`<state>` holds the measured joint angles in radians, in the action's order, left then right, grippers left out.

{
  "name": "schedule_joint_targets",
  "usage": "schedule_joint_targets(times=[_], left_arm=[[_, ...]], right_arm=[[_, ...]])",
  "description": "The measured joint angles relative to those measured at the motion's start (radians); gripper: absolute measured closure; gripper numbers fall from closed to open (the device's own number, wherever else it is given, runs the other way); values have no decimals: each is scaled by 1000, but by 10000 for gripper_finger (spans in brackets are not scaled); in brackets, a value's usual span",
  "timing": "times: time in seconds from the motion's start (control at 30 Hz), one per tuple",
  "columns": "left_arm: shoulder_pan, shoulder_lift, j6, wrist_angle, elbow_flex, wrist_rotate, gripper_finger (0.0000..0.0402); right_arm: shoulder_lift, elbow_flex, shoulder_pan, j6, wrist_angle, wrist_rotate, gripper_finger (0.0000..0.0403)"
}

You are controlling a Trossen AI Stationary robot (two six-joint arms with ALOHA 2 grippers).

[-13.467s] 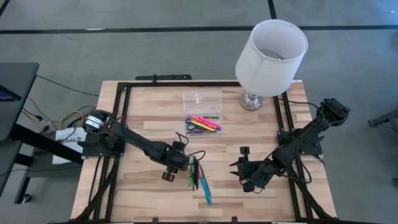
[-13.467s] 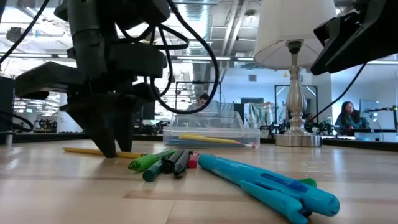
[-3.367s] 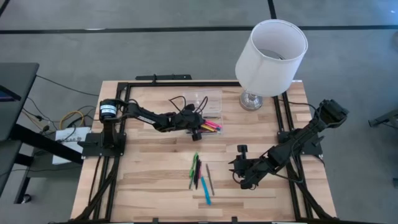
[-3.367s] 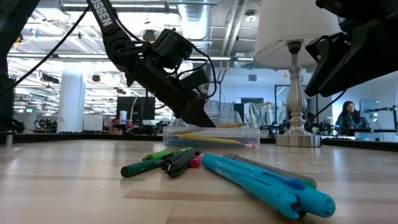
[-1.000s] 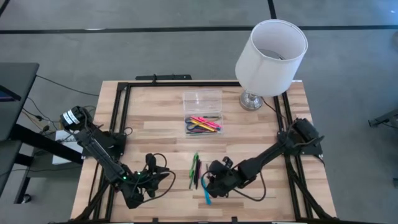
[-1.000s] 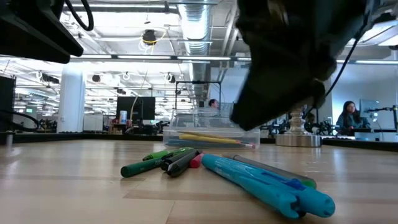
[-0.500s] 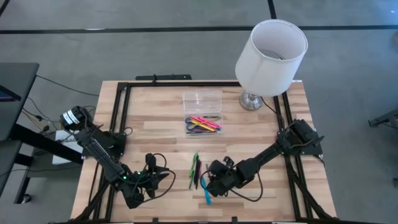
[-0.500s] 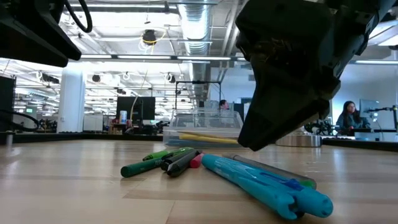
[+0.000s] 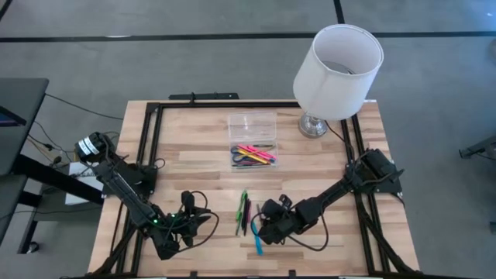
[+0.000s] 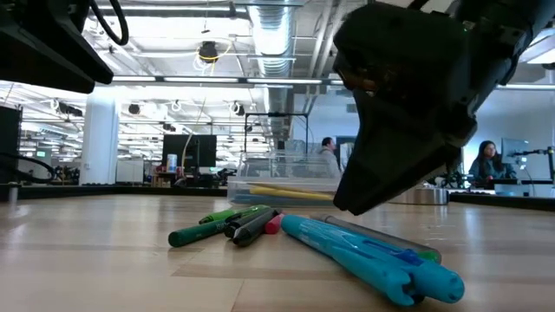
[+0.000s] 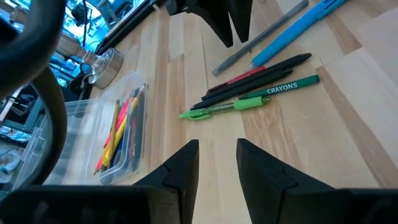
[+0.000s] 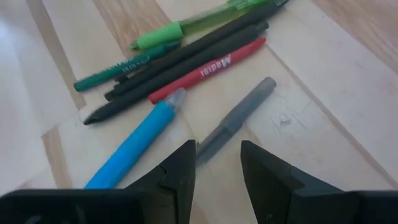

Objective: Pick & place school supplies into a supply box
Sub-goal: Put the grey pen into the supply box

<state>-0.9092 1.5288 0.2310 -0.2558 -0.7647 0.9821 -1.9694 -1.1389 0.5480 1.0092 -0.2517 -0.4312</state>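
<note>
Right gripper (image 12: 217, 163) is hanging low over the loose pens near the front-middle of the table, fingers apart and empty, lined up roughly over the grey pen (image 12: 236, 120). Honestly the risk I see is crowding: the blue pen (image 12: 134, 151) lies just beside the grey one, its tip nearly touching the red one, so if the fingers come down a bit off they could pinch both or knock one rolling. Round, thin barrels on smooth wood, so a glancing touch would probably skid it away instead of gripping.

Next out, the red pen (image 12: 208, 70), two black ones and the green pens (image 12: 186, 28) sit packed side by side in a fan, easy to disturb.

Further back on the table, the supply box (image 9: 253, 153) already has pink markers, yellow pencils and the scissors in it, with its clear lid (image 9: 252, 125) just behind. White lamp (image 9: 337, 70) stands near that corner.

Left gripper (image 11: 216, 163) waits at the front left, fingers slightly apart, nothing in them.
</note>
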Motion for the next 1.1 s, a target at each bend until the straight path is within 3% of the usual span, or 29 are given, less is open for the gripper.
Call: schedule_joint_targets(times=[0.33, 0.5, 0.73, 1.1], left_arm=[[1, 0, -1, 0, 0, 0, 299], [1, 0, -1, 0, 0, 0, 299], [1, 0, -2, -1, 0, 0, 299], [1, 0, -2, -1, -1, 0, 299]], right_arm=[[-39, 3, 6, -15, 59, -14, 282], [-72, -7, -5, -16, 89, 30, 282], [-56, -10, -2, 2, -43, 69, 288], [-52, -13, 14, 12, -191, 92, 345]])
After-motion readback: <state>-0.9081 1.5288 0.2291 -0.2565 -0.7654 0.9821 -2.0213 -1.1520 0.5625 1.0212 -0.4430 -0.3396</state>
